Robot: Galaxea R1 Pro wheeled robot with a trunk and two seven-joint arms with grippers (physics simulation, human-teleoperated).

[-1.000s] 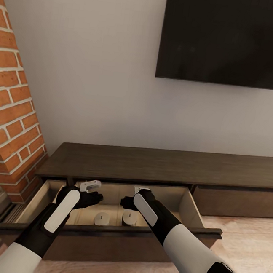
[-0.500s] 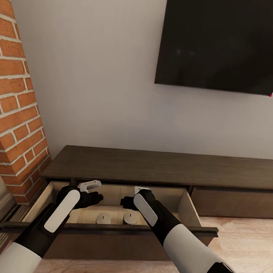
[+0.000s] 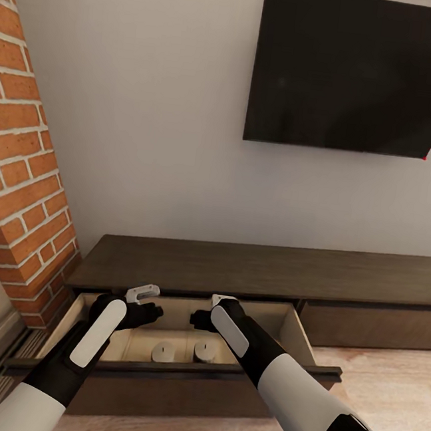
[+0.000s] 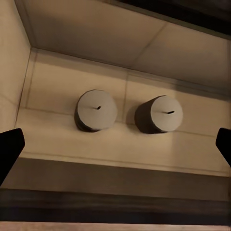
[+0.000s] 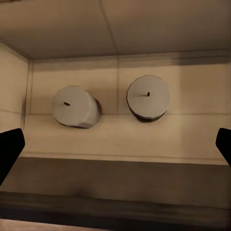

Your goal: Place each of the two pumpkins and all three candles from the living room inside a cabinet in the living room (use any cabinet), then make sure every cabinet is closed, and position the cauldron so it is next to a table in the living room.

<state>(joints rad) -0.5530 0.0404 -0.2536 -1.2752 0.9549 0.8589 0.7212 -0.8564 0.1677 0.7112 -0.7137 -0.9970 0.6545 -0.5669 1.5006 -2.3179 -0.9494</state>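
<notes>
The long dark brown cabinet [image 3: 256, 267] stands against the wall with its left drawer [image 3: 177, 372] pulled out. Two grey candles [image 3: 163, 351] [image 3: 205, 351] stand side by side on the drawer's tan floor; the left wrist view shows them as candles [image 4: 96, 110] [image 4: 161, 114], the right wrist view as candles [image 5: 74, 107] [image 5: 148, 97]. My left gripper [image 3: 144, 303] and right gripper [image 3: 204, 311] hover above the drawer's back part, both open and empty, fingertips [image 4: 9, 149] [image 5: 9, 149] spread wide. Pumpkins and cauldron are out of view.
A brick fireplace column [image 3: 19, 173] rises close on the left. A dark TV [image 3: 359, 71] hangs on the wall above the cabinet. A shut cabinet front [image 3: 377, 327] lies to the right, with wooden floor [image 3: 382, 395] before it.
The whole picture has shifted a little down and right, so the camera moved. Both arms hold the same pose over the drawer, and the candles have not moved.
</notes>
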